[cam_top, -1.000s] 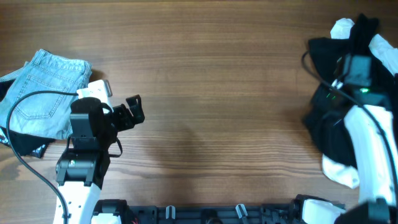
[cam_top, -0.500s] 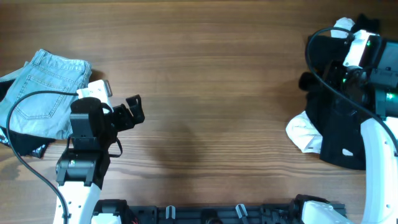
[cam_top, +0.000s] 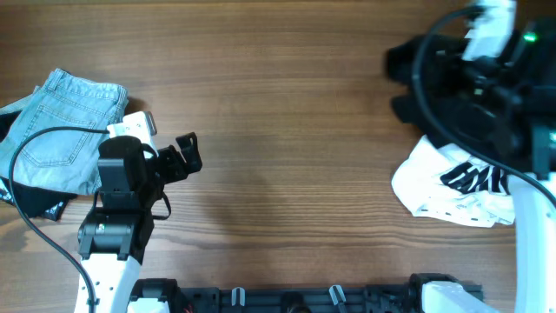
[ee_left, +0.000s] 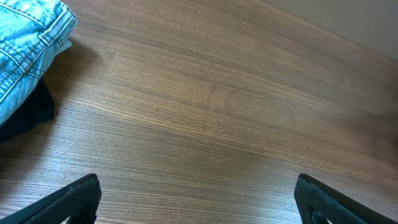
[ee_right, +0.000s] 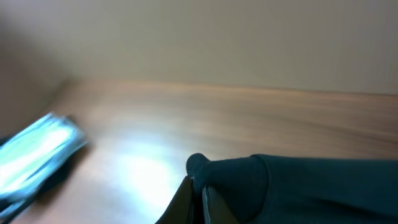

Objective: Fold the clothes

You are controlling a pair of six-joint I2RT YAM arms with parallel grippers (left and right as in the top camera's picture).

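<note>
Folded light-blue jeans (cam_top: 61, 126) lie at the far left on a black garment (cam_top: 35, 202). They also show in the left wrist view (ee_left: 25, 43). My left gripper (cam_top: 187, 156) is open and empty over bare wood just right of the jeans, and it shows in the left wrist view (ee_left: 199, 205). My right gripper (ee_right: 202, 186) is shut on a fold of a black garment (ee_right: 305, 186) and holds it up at the far right (cam_top: 443, 96). A white garment with black print (cam_top: 452, 187) lies below it on the table.
The wooden table (cam_top: 287, 104) stretches between the two arms. The right arm's cable (cam_top: 421, 61) loops over the lifted garment. The black arm mounts (cam_top: 287, 300) run along the front edge.
My right arm has lifted the black garment up and to the left, uncovering the white printed garment beneath. The left arm and the jeans have not moved.
</note>
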